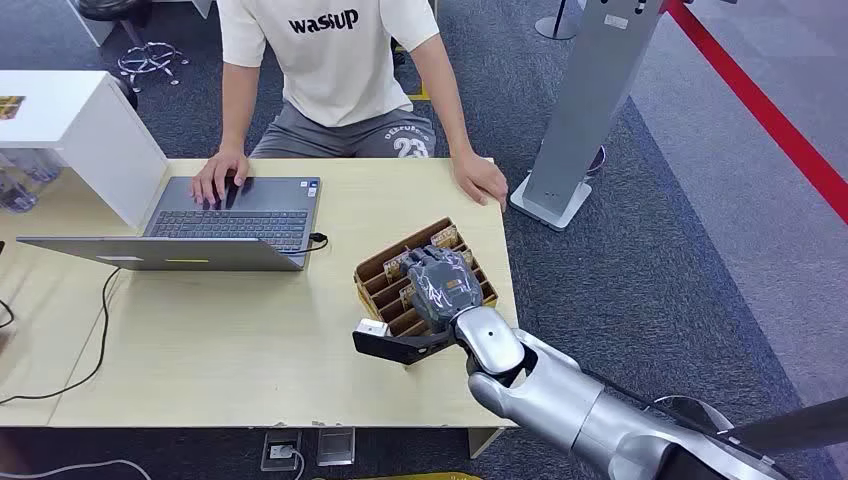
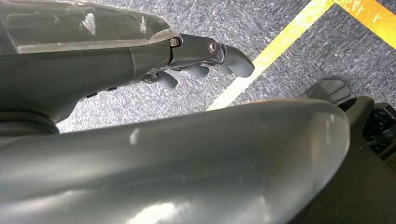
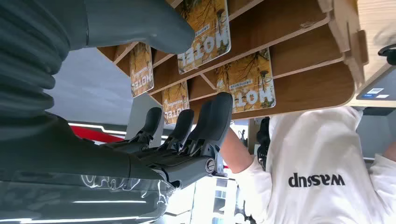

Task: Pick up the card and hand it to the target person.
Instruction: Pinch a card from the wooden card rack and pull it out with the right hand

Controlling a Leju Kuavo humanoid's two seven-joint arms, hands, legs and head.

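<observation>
Pale wooden desk (image 1: pixel 250 340) under you, a person in a white shirt (image 1: pixel 330 50) seated at its far side. Your right hand (image 1: pixel 445 285) hovers over the slotted wooden rack (image 1: pixel 375 275), fingers (image 3: pixel 215 116) half bent and apart, grasping nothing, tips just beside a hotel card (image 3: pixel 245 79). Cards stand on edge in the slots, long axes along the dividers. Your left hand (image 2: pixel 205 60) hangs by the floor, its curl unclear.
</observation>
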